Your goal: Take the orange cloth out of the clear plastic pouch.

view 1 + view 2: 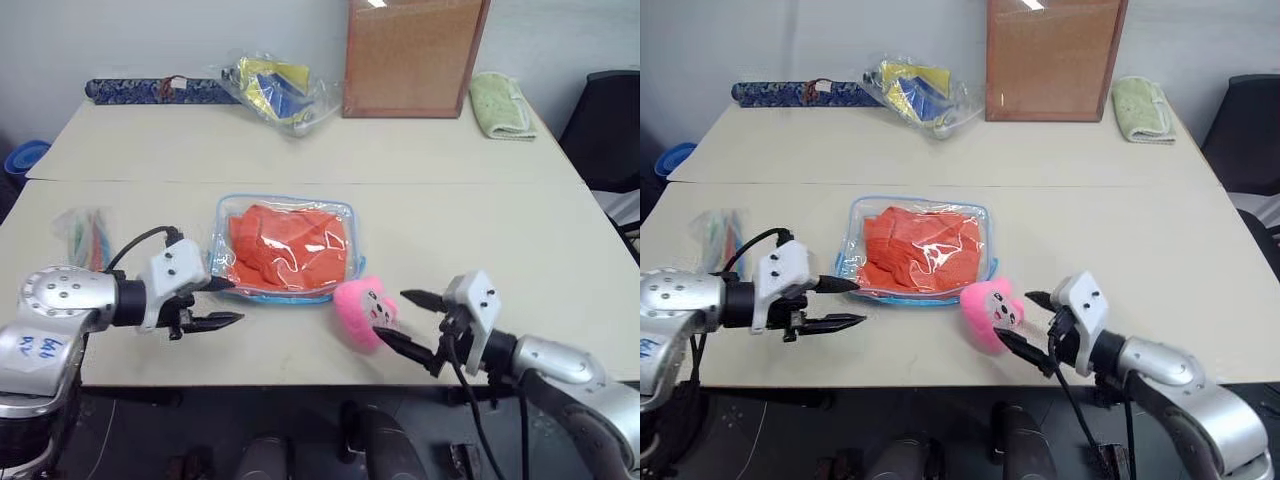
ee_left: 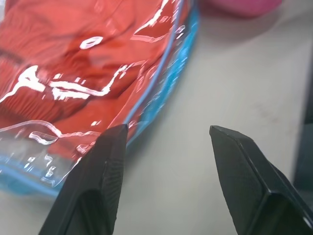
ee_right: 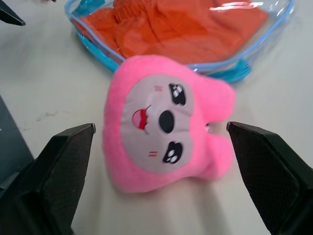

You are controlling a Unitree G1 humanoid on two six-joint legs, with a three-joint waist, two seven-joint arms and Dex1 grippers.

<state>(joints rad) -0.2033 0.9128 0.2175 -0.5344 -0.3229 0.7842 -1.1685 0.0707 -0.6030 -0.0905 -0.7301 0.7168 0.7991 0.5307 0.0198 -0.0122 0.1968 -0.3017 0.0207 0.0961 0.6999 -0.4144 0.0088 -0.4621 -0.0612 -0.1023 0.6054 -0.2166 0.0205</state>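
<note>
While the left gripper (image 1: 222,301) hangs with its jaws apart and empty just beside the near left corner of the clear plastic pouch (image 1: 284,246), the right gripper (image 1: 397,319) stands wide open around nothing, the pink plush toy (image 1: 362,310) lying just ahead of its fingers. Beyond both, the orange cloth (image 1: 288,243) lies wholly inside the pouch, so I judge the removal not yet begun: opening, gripping and drawing out remain.

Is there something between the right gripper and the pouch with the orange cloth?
Yes. The pink plush toy lies between the open right gripper and the clear plastic pouch. The orange cloth is inside.
</note>
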